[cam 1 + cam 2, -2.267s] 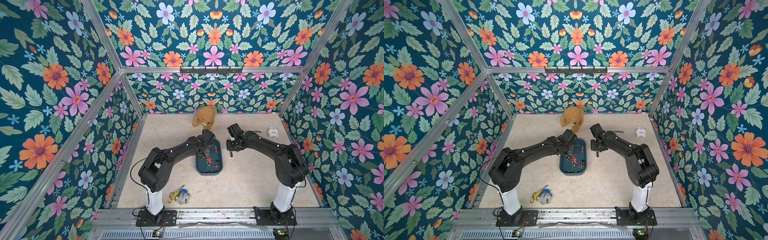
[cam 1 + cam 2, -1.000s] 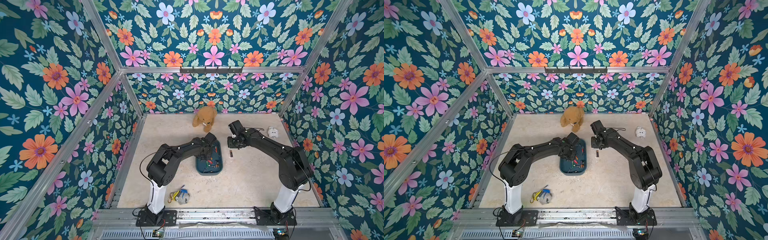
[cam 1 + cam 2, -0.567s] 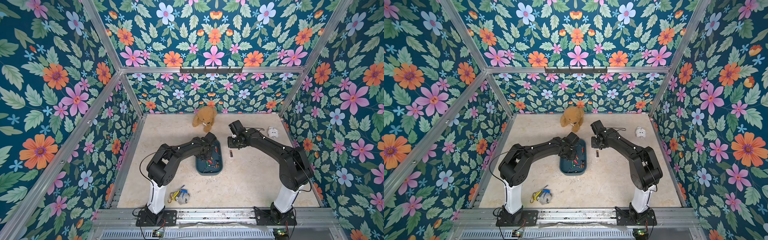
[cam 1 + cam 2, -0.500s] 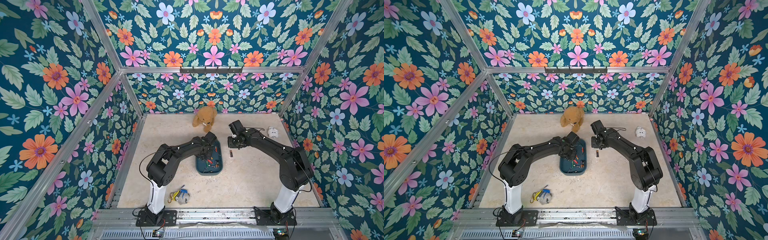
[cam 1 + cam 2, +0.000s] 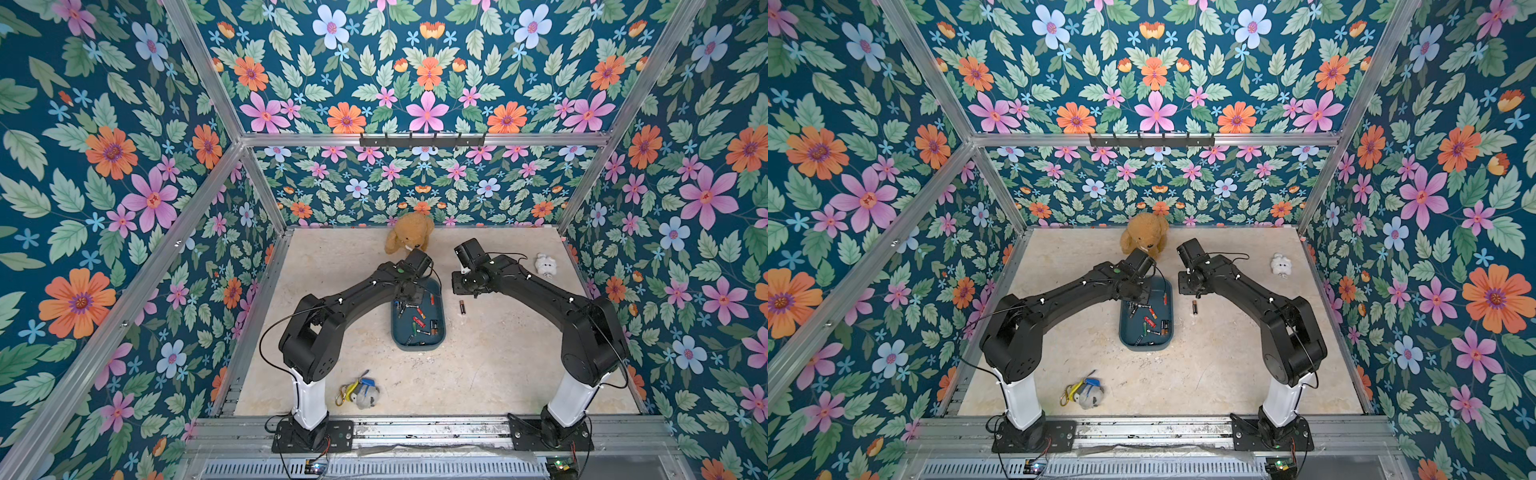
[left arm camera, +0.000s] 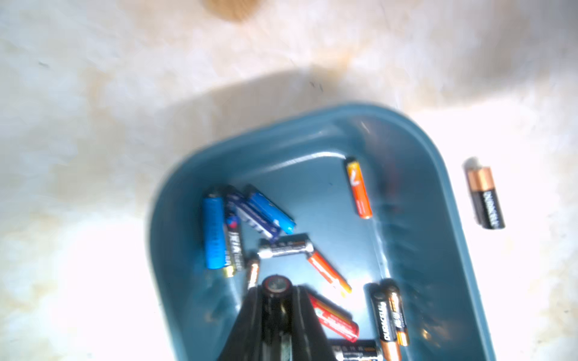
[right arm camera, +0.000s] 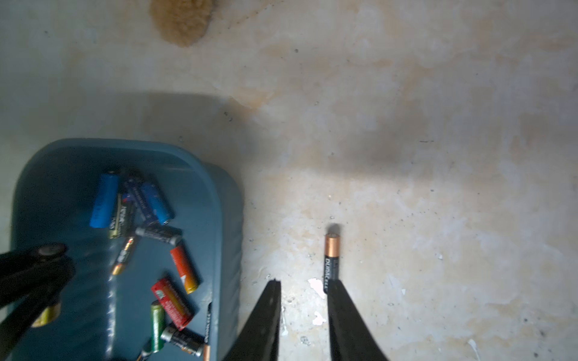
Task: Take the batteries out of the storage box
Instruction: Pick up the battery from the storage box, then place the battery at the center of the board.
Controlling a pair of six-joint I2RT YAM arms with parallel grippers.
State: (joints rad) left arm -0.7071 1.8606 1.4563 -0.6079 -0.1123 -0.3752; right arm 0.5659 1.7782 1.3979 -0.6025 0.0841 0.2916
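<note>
The storage box point(image 5: 417, 347) point(image 5: 1144, 347) is a shallow teal tray in the middle of the table, with several batteries point(image 5: 417, 322) point(image 6: 283, 247) point(image 7: 158, 233) loose inside. My left gripper point(image 5: 406, 297) point(image 6: 276, 287) hangs over the box's far half, shut on a battery held end-on between its fingers. One black and copper battery point(image 5: 461, 306) point(image 7: 331, 259) lies on the table just right of the box. My right gripper point(image 5: 474, 293) point(image 7: 301, 283) stands open just above the table, with that battery beside one fingertip and nothing between the jaws.
A brown teddy bear point(image 5: 409, 239) sits behind the box against the back wall. A small white plush point(image 5: 545, 264) lies at the far right. A keychain bundle with a yellow carabiner point(image 5: 359, 392) lies near the front, by the left arm's base.
A battery now lies on the table right of the box, where the right gripper hovered earlier. The left gripper has closed on a battery inside the box. The left arm has lifted in the last second; the right arm has hardly moved.
</note>
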